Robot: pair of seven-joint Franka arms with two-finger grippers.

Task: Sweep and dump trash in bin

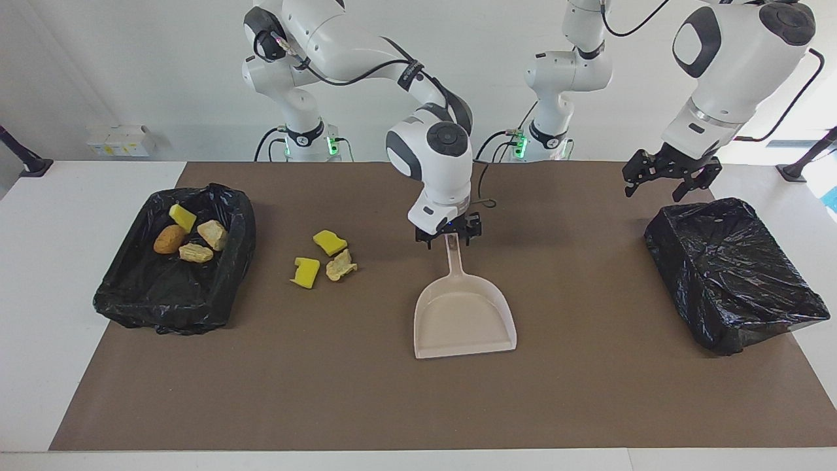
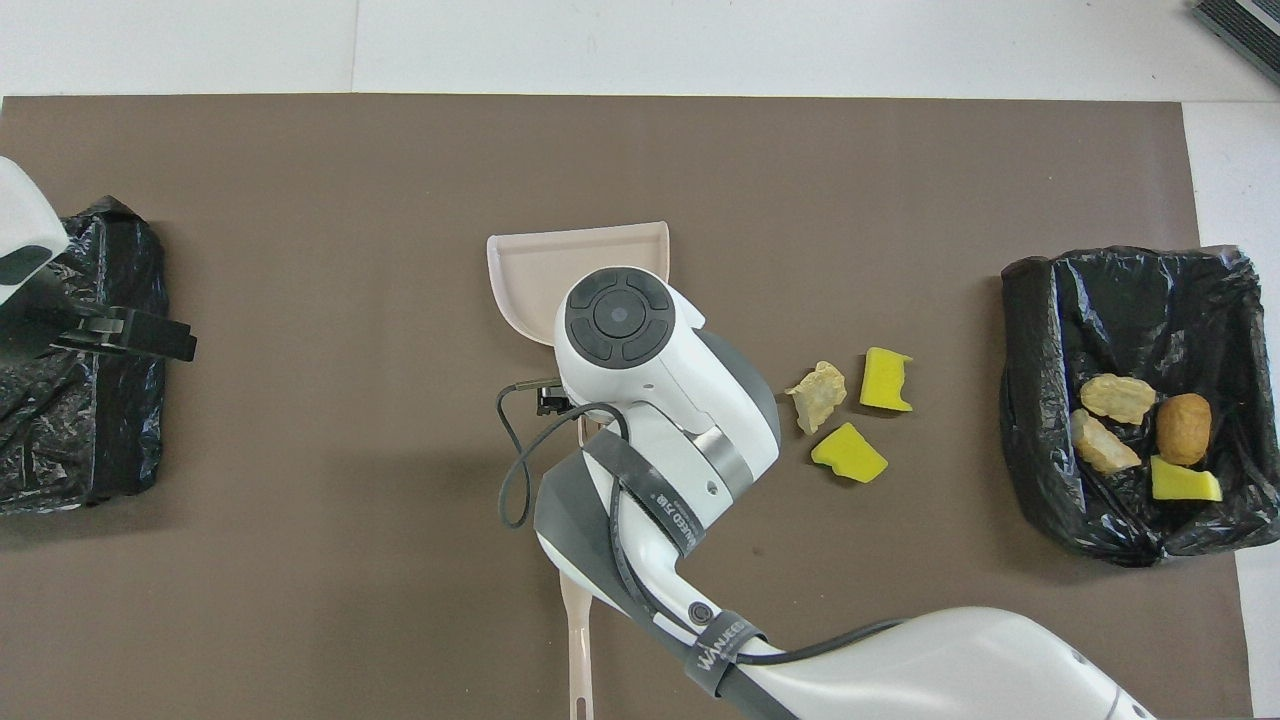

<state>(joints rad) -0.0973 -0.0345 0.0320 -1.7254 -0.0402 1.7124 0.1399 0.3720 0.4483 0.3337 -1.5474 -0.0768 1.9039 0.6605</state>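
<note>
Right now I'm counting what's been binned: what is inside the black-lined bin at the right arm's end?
Four scraps lie in the bin: one yellow sponge chunk and three tan bread-like lumps. Anything under them or the liner's folds is hidden.

A plain white wall point(image 1: 131, 72) stands along the robots' end of a white table point(image 1: 39, 314), evenly lit and bare. A large brown rectangular mat point(image 1: 340, 392) covers most of the table's top, leaving white margins at both ends and along the edge farthest from the wall. Against the wall, just beside the table's edge at the right arm's end, sits a small white box with yellow labels point(image 1: 119, 140). 2 black angled struts point(image 1: 26, 157) rise from feet at the table's corners nearest the wall. Bright daylight glows near the strut at the left arm's end.
</note>
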